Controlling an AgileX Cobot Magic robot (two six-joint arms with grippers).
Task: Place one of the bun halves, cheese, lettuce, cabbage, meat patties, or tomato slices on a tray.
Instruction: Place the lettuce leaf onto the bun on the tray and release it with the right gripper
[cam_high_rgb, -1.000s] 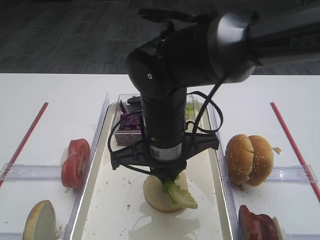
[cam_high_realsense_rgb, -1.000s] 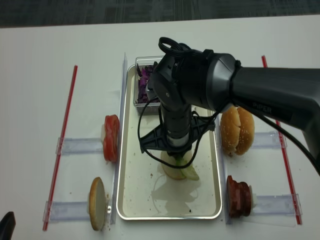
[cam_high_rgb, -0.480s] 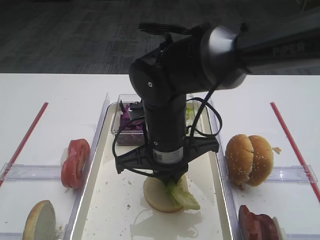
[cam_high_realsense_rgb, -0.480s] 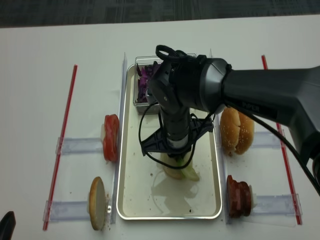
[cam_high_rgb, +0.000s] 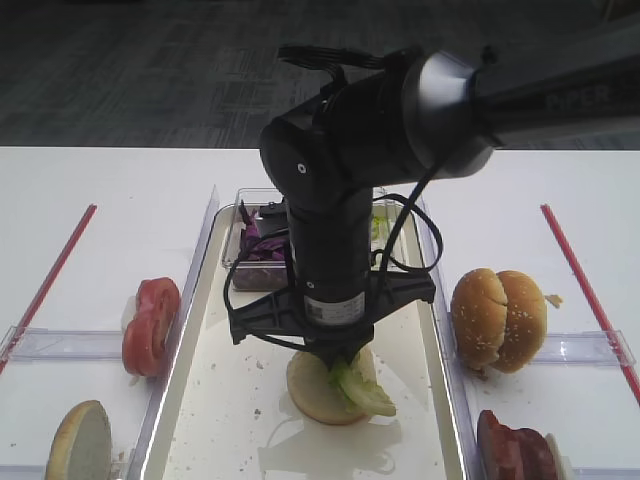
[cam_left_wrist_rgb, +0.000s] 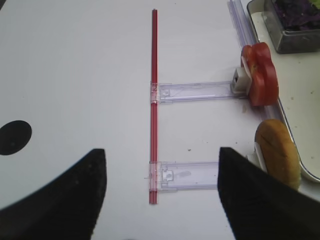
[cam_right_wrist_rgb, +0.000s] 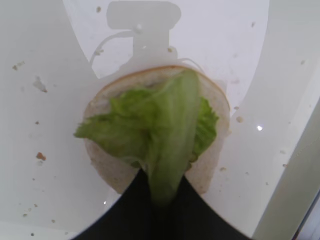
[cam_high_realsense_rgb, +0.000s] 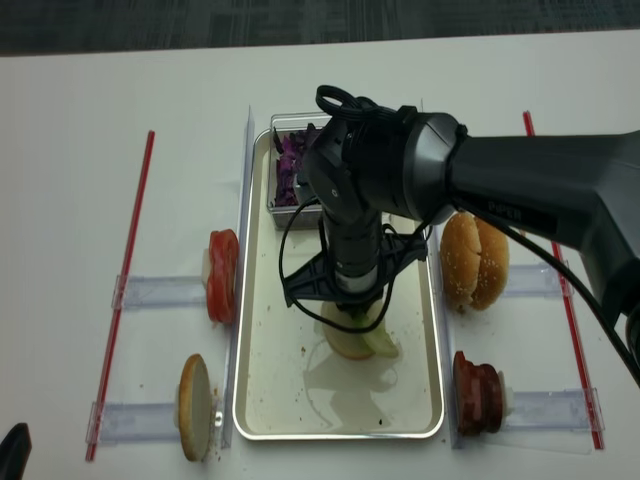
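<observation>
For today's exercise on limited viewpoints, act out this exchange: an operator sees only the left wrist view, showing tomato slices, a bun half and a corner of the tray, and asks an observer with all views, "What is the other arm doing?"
Observer: The right gripper is shut on a lettuce leaf, low over the tray.
Operator: Is anything under that leaf?
Observer: Yes, a bun half lies cut face up on the tray, and the leaf drapes across it.
Operator: My view cuts off a dark box at the top. What is in it?
Observer: Purple cabbage, at the tray's far end.
Operator: What is on the far side of the tray?
Observer: Two sesame bun halves standing on edge, with meat patties nearer the camera.
</observation>
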